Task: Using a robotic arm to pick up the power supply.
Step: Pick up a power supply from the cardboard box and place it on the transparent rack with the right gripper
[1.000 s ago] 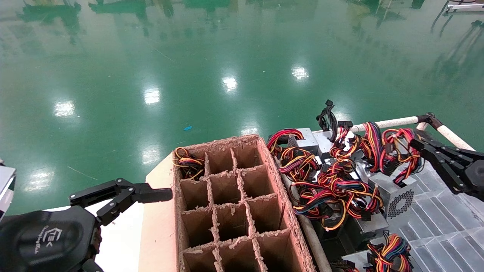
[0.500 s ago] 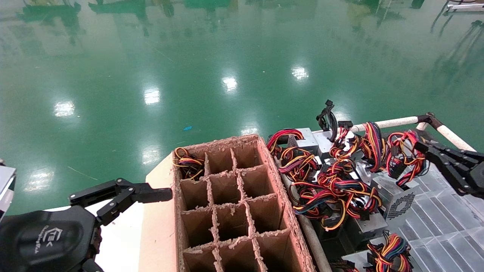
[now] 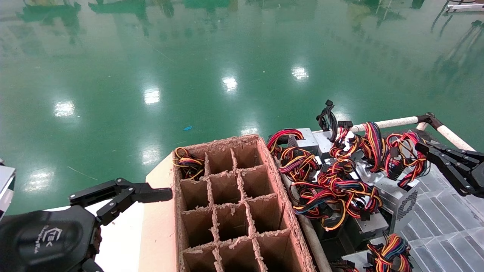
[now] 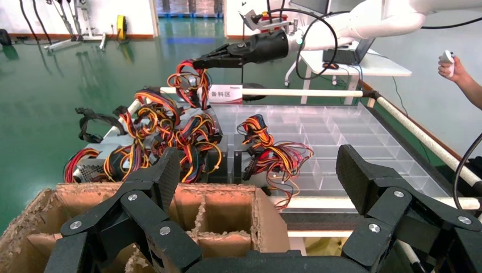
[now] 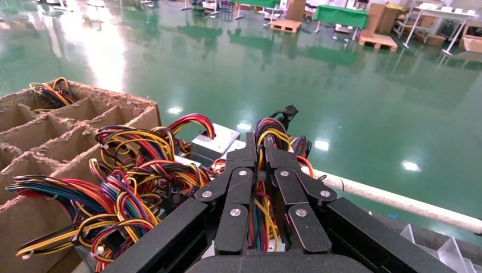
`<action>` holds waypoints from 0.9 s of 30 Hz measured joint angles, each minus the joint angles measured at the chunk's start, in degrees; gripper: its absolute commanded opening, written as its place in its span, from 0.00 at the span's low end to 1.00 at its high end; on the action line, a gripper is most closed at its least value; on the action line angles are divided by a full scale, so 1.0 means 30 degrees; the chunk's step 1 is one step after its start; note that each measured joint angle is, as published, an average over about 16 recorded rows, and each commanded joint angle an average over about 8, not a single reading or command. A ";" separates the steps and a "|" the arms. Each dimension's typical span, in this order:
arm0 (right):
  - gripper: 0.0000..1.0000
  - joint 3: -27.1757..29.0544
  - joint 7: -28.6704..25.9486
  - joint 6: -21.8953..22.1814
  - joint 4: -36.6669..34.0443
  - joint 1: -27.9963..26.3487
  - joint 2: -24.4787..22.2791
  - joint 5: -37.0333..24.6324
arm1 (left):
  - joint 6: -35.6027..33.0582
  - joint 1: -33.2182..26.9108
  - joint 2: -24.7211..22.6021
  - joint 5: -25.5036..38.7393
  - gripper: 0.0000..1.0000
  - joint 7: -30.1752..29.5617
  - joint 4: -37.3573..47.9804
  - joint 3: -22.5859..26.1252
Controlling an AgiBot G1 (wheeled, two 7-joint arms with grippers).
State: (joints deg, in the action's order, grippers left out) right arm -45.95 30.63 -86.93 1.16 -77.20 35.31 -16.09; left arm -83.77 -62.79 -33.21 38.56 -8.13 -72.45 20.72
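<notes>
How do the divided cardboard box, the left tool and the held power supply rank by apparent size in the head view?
1. Cardboard box, largest by far.
2. Left tool, open beside it.
3. Power supply, held by its wires in the shut right tool.
The last two differ clearly; nearness inflates the tool.

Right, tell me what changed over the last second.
The right hand, shut on the red, yellow and black wire bundle, shifted slightly and dragged the bundle along. The grey metal power supply box with the perforated vent tipped, its vent panel turning sideways. The left hand stayed open beside the brown cardboard divider box.
</notes>
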 measured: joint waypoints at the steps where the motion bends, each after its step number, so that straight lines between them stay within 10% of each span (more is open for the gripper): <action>1: 0.00 -0.0001 0.0000 -0.0031 -0.0029 0.0028 -0.0015 -0.0001 | 0.0000 0.0000 0.0000 0.0000 1.00 0.0000 0.0000 0.0000; 27: 0.00 0.1414 -0.0256 -0.1274 0.1695 0.4282 -0.1970 0.2343 | 0.0002 -0.0001 0.0002 -0.0003 1.00 0.0002 0.0000 0.0005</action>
State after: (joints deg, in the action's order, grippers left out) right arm -41.71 29.86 -90.76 6.24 -64.35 29.40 -9.06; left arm -83.77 -62.79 -33.20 38.55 -8.12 -72.45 20.74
